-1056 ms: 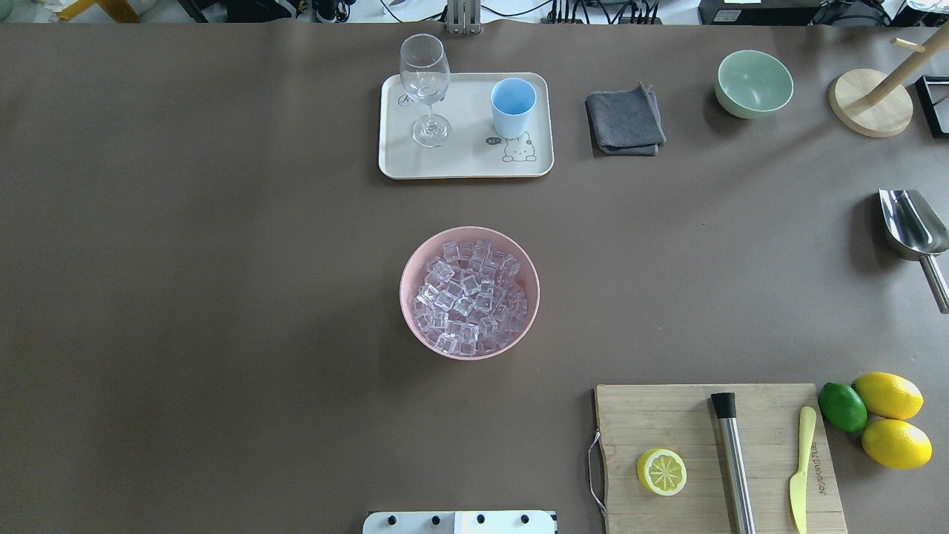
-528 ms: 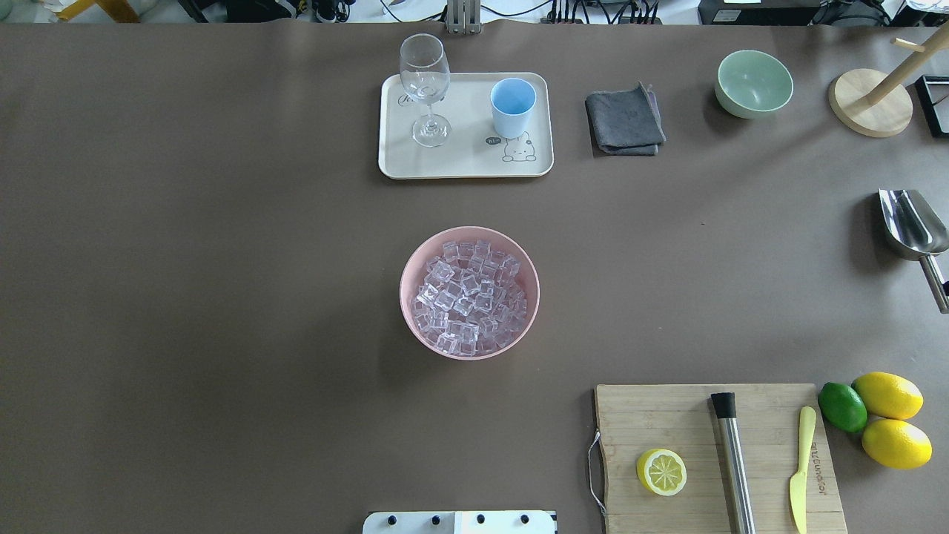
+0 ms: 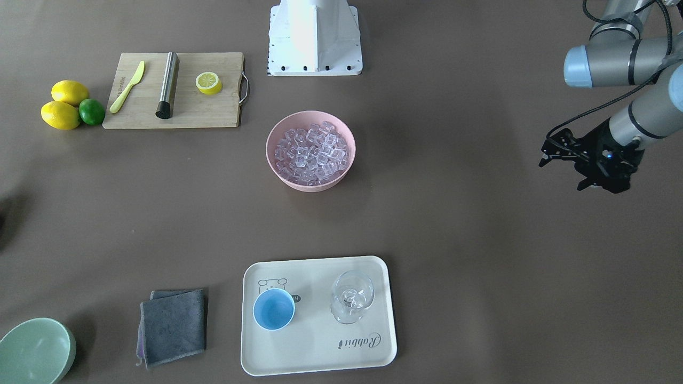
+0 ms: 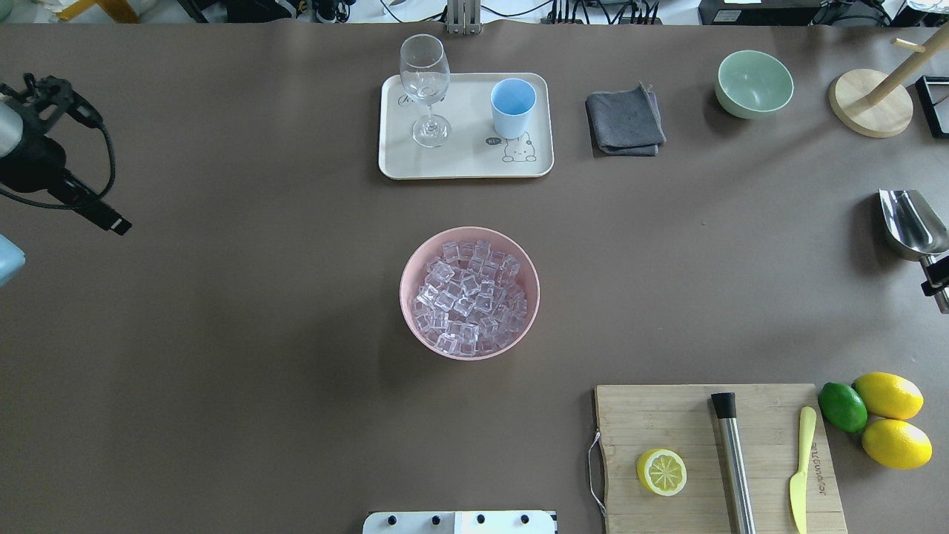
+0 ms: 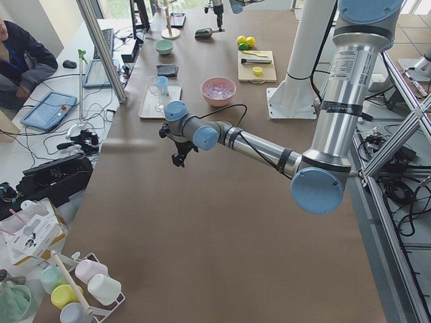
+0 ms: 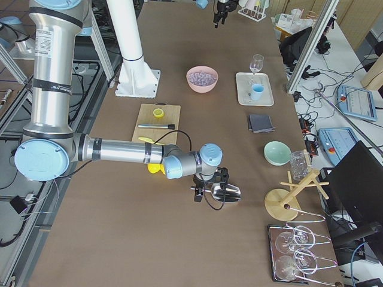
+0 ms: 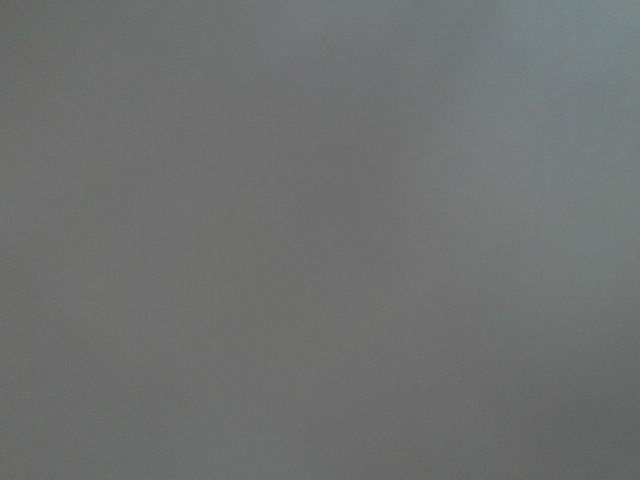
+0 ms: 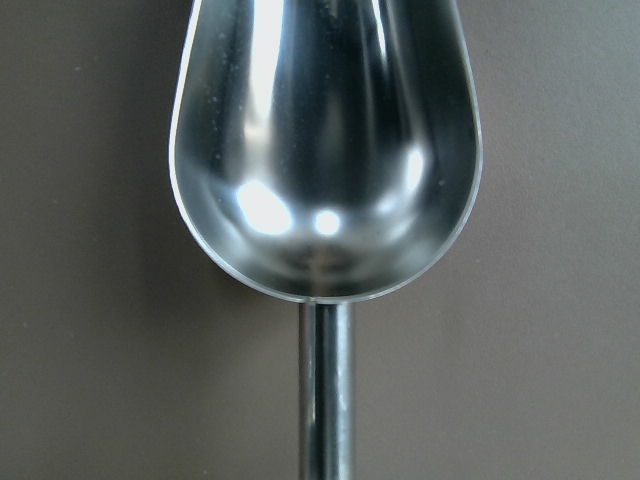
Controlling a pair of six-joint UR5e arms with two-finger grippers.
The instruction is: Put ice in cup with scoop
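Brown tabletop (image 4: pixel 222 334) held the shiny stainless-steel scoop (image 4: pixel 912 222) at three o'clock, rod handle under the right tool (image 4: pixel 937 273), ready for gripping; both it and the left tool (image 3: pixel 573 165) stood wide open.

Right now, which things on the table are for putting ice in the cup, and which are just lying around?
For the job: ice, cup, scoop, pink bowl holding the ice.

Just lying about: wine glass, grey cloth, green bowl, cutting board, lemons, lime.
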